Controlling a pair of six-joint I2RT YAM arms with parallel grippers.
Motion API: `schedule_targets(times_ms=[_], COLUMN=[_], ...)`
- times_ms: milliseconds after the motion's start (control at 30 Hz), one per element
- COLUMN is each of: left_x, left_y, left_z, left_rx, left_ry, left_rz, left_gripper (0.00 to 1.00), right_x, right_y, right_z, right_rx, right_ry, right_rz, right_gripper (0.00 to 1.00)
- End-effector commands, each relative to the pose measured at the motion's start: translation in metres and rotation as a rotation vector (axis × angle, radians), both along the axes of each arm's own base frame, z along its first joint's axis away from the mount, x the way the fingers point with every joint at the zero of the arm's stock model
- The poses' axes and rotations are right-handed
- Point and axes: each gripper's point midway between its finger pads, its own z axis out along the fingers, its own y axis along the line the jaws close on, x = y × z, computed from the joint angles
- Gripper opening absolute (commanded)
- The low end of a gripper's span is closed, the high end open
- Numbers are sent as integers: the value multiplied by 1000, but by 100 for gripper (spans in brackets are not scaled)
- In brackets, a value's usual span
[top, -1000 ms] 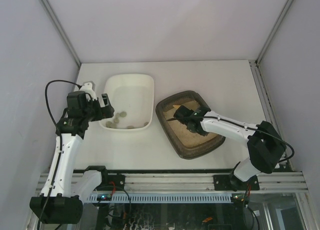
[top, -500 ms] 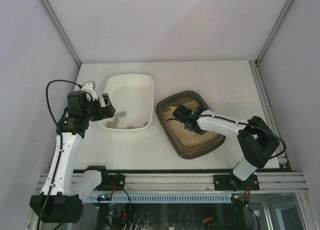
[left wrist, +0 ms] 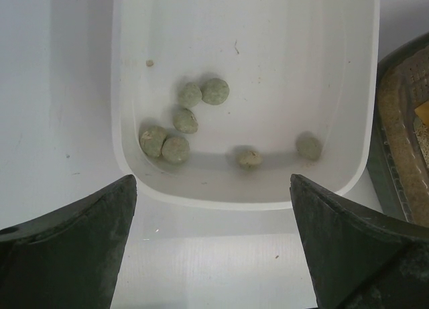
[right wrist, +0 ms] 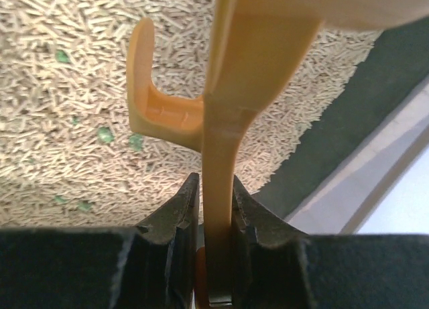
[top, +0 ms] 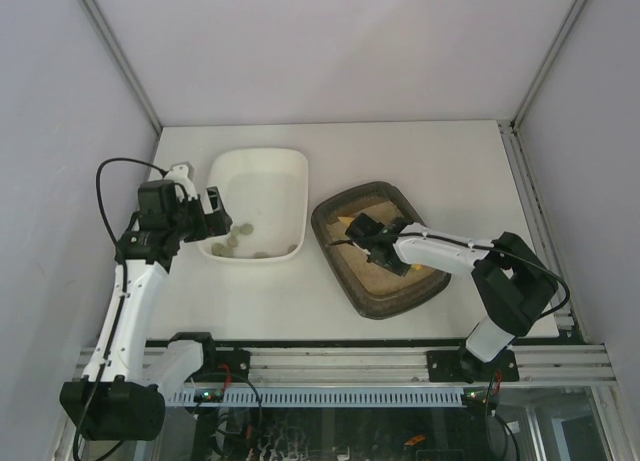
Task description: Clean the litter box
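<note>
The litter box [top: 390, 309] is a dark tray of beige litter [right wrist: 60, 128] with small green bits, lying right of centre; its rim [left wrist: 392, 114] also shows in the left wrist view. My right gripper [top: 363, 231] hovers over its middle, shut on the handle of an orange scoop [right wrist: 228, 88], with the jaws [right wrist: 214, 185] pressed on both sides of the handle. My left gripper [top: 208, 214] is open at the near left edge of a white tub [top: 255, 258], and its fingers [left wrist: 80, 235] are apart with nothing between them.
The white tub [left wrist: 234, 200] stands left of the litter box and holds several greenish-grey clumps [left wrist: 181, 118]. Bare white table [top: 420, 151] lies behind both containers. Grey walls close in the table at the left, back and right.
My right gripper has shifted a little to the left and nearer over the litter, and its elbow swung left. The left arm has barely moved.
</note>
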Motion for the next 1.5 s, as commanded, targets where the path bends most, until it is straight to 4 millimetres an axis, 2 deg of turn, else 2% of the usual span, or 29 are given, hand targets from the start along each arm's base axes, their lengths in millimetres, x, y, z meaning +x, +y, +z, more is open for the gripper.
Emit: schedule_targets(times_ms=[0,133,400,533,667,800,933,1100,1367,1467], left_x=[6,10,14,16,23,30,34,34,33,33], left_y=[1,1,3,4,-4,-9,-7,-3,3,2], left_z=[-6,-7,-14,-15,-14,0,12,14,13,15], left_rx=[-3,-2,16,34,1,-23,-17,-8,11,9], left_ry=[-2,8,57,79,83,47,11,1,-20,-28], left_rz=[-6,-8,-12,-27,-56,-73,-64,-34,-7,-10], left_gripper=[100,100,100,100,100,100,100,100,100,100], right_x=[-16,-15,7,11,11,7,-1,-13,-27,-26], right_y=[22,20,-9,-19,-25,-29,-14,3,14,15], right_z=[-1,13,51,58,51,41,34,20,4,2], right_rx=[122,136,70,89,108,121,196,256,235,226], right_ry=[34,-29,-241,-273,-251,-203,-112,4,141,159], right_rz=[-23,-51,-126,-162,-178,-177,-131,-94,-81,-79], right_gripper=[0,0,0,0,0,0,0,0,0,0])
